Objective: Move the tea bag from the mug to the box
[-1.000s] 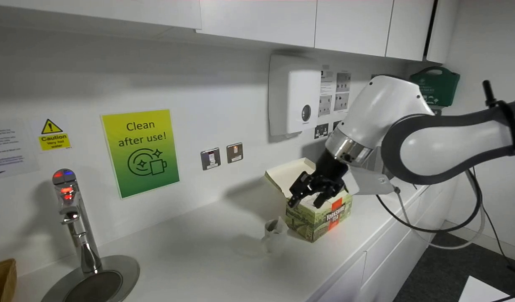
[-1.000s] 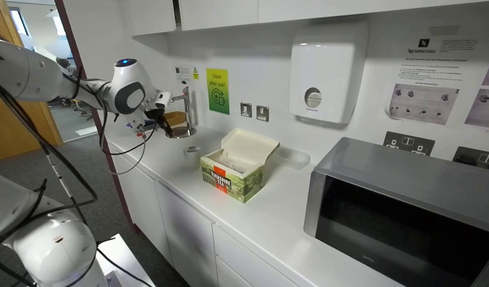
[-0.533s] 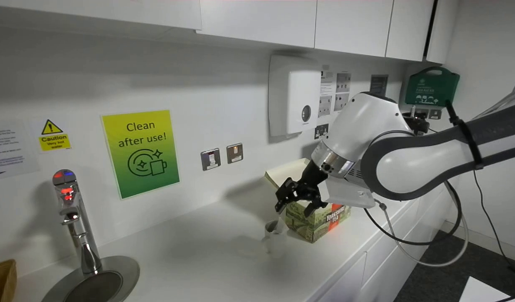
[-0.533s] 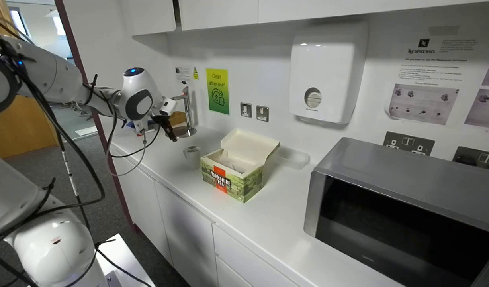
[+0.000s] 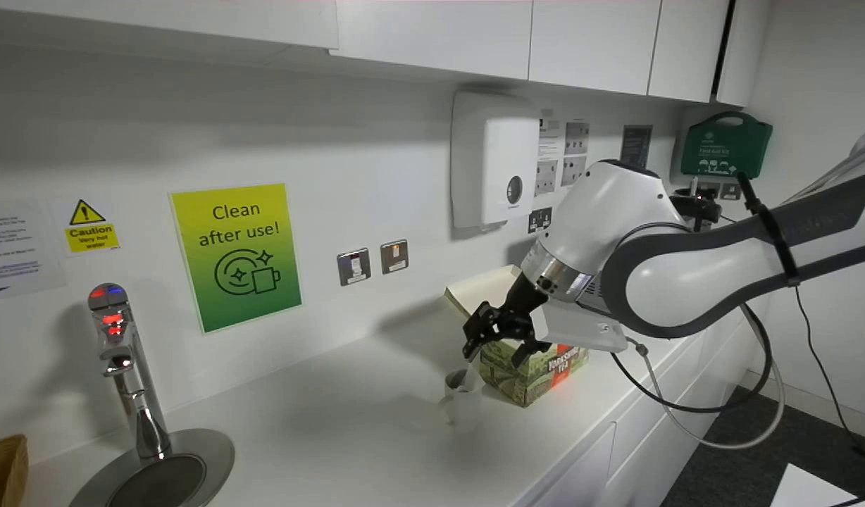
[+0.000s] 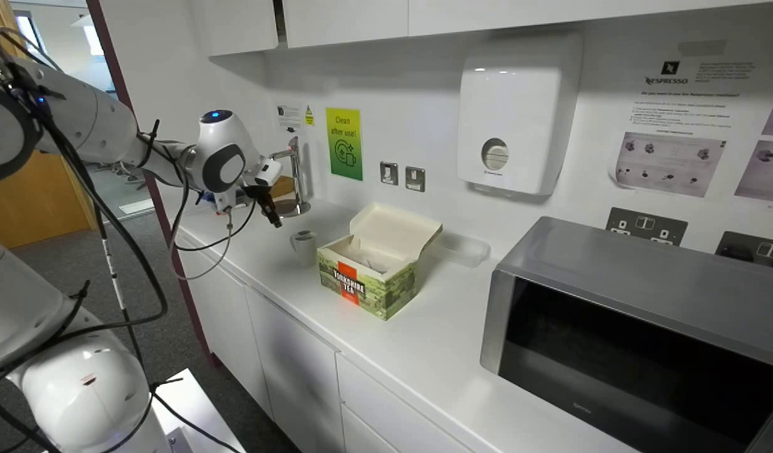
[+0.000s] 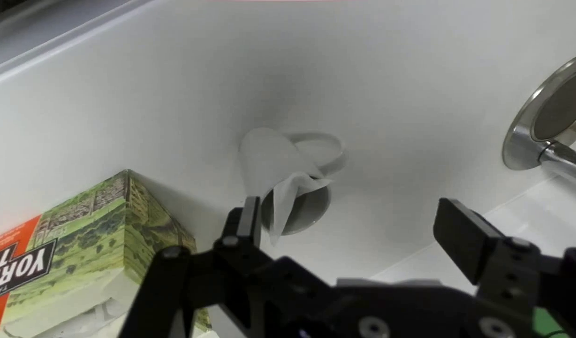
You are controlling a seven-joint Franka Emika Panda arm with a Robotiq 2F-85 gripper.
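Note:
The white mug [image 5: 463, 412] stands upright on the counter; it also shows in the other views [image 6: 304, 250] [image 7: 264, 155]. A pale, thin tea bag [image 7: 284, 199] pokes out of its mouth and folds over the rim in the wrist view. The box [image 6: 393, 296] stands beside the mug with its lid open; its printed corner shows in the wrist view [image 7: 88, 220]. My gripper [image 7: 346, 206] is open and empty. It hangs above the mug, which lies nearer the left finger in the wrist view. In an exterior view the gripper [image 5: 495, 355] partly covers the box.
A tap [image 5: 140, 401] and round drain [image 5: 161, 482] are at one end of the counter. A microwave [image 6: 613, 333] stands past the box. A clear tray [image 6: 459, 248] lies behind the box. A wall dispenser [image 6: 519, 113] and cupboards [image 5: 432, 35] hang above.
The gripper has moved down toward the mug, mostly in the first half second. It has shifted only slightly since. The mug and box have not moved.

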